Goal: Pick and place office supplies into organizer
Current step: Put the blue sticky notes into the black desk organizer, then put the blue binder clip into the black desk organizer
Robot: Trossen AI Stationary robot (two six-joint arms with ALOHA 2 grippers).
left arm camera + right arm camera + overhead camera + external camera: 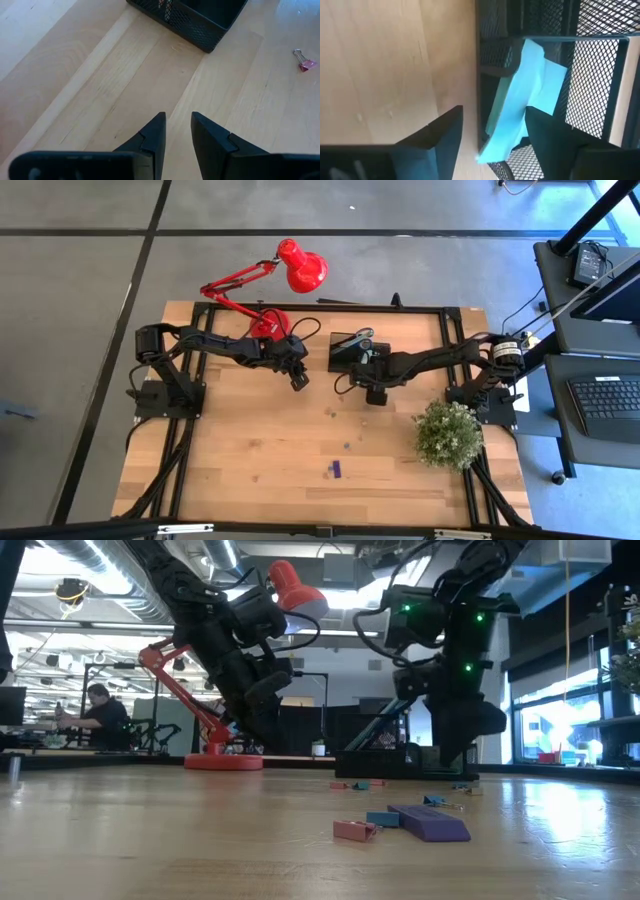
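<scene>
Right gripper over organizer at table back, fingers apart, not clamping; light-blue pad sits tilted in a mesh compartment between them. Left gripper hangs just left of organizer above bare wood, fingers slightly apart, holding nothing. Purple piece and small bits on table front, pink clip near organizer

Bright, even light — window glare in the low view; wrist views soft.

A purple piece and a pink clip are seen lying on the desk, a red lamp behind.
</scene>
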